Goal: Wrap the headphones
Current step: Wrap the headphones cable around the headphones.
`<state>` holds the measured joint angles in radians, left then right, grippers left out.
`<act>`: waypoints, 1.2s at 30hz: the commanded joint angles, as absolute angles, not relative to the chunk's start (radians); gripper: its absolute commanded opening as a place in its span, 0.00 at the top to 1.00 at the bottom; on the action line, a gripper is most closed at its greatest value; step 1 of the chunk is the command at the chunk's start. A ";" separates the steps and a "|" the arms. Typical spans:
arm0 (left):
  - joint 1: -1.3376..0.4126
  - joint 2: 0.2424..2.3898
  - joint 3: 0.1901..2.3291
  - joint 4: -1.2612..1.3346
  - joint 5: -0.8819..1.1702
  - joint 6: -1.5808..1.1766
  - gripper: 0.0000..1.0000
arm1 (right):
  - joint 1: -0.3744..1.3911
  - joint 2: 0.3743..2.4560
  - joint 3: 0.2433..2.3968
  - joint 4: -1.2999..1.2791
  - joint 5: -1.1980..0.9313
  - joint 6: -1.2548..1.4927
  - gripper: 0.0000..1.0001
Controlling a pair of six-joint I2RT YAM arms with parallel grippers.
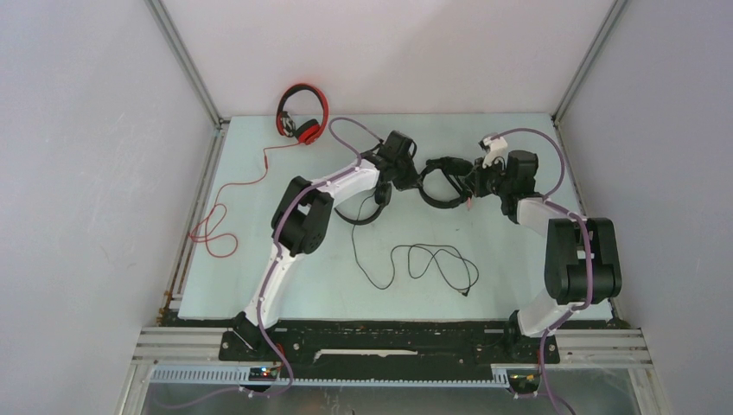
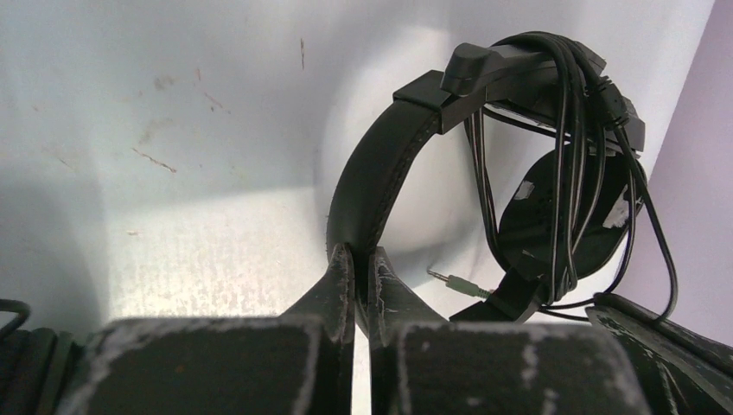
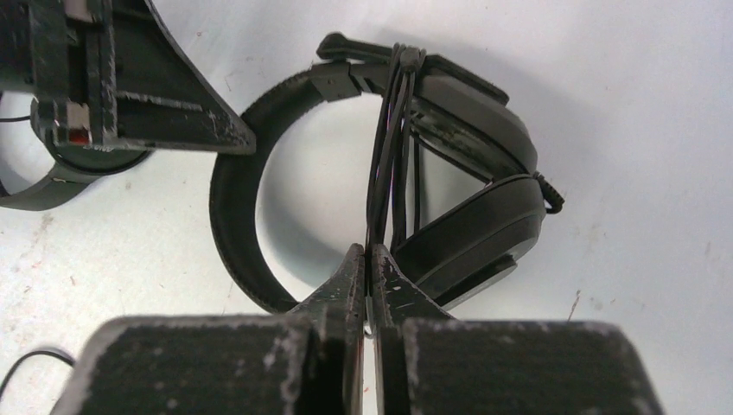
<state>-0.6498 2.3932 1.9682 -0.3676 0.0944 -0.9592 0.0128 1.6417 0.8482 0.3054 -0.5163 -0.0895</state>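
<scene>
**Black headset clamped between both grippers at mid-bench**

The held black headset (image 2: 367, 186) is lying on the bench (image 1: 501, 259), and everything below is being placed from it; the left gripper (image 2: 354, 264) is pinching its padded headband, fingers drawn together on the band's edge with only the band's thickness between them; the right gripper (image 3: 369, 259) is meeting the headset from the opposite side, its fingers pressed together on several strands of the wound cable (image 2: 570, 156); that cable is looping over the slider and down past the ear cup, and the jack plug (image 2: 462, 284) is sticking out free just beside the lower cup.

The second black headset (image 3: 35, 194) is lying just beside the held headset on its left-arm side, partly under the left arm; its loose black cable (image 1: 430, 251) is trailing in open loops on the near side of the held headset, well apart from it; the red headset (image 1: 309, 131) is leaning against the back wall (image 1: 389, 52) far off to the left of the held headset, and its red cable (image 1: 216, 233) is running along the bench's left edge, farther still.

Bare bench is showing on the far side of the held headset up to the back wall, and on its near right side toward the right arm's base; to its left, the left arm and the second headset are crowding the room; the right wall is standing near, just past the right gripper.
</scene>
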 commanded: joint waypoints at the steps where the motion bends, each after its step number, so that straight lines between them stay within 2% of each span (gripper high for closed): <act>1: -0.666 2.285 1.907 -0.295 0.110 -0.980 1.00 | 0.009 1.570 0.837 0.360 -0.478 0.014 0.95; 5: -0.668 2.275 1.865 -0.276 0.107 -0.978 1.00 | 0.008 1.542 0.838 0.290 -0.401 0.066 0.90; 9: -0.676 2.271 1.861 -0.277 0.090 -0.956 1.00 | 0.009 1.535 0.855 0.204 -0.373 0.096 0.75; 14: -0.684 2.271 1.859 -0.283 0.075 -0.933 1.00 | -0.021 1.491 0.868 0.077 -0.344 0.177 0.63; 21: -0.688 2.263 1.861 -0.281 0.061 -0.915 1.00 | -0.103 1.382 0.877 -0.129 -0.274 0.570 0.62; 25: -0.688 2.262 1.861 -0.281 0.058 -0.909 1.00 | -0.178 1.389 0.879 -0.175 -0.381 0.906 0.64; 27: -0.689 2.261 1.858 -0.278 0.060 -0.908 1.00 | -0.184 1.420 0.895 -0.143 -0.465 0.928 0.66; 31: -0.686 2.252 1.856 -0.275 0.072 -0.918 1.00 | -0.178 1.500 0.935 -0.011 -0.594 0.768 0.67; 32: -0.687 2.248 1.854 -0.275 0.066 -0.919 0.96 | -0.180 1.522 0.971 -0.017 -0.599 0.708 0.67; 34: -0.686 2.240 1.854 -0.295 0.044 -0.914 0.75 | -0.175 1.570 1.068 -0.124 -0.540 0.587 0.65; 36: -0.686 2.232 1.857 -0.318 0.013 -0.900 0.65 | -0.159 1.607 1.152 -0.249 -0.499 0.466 0.62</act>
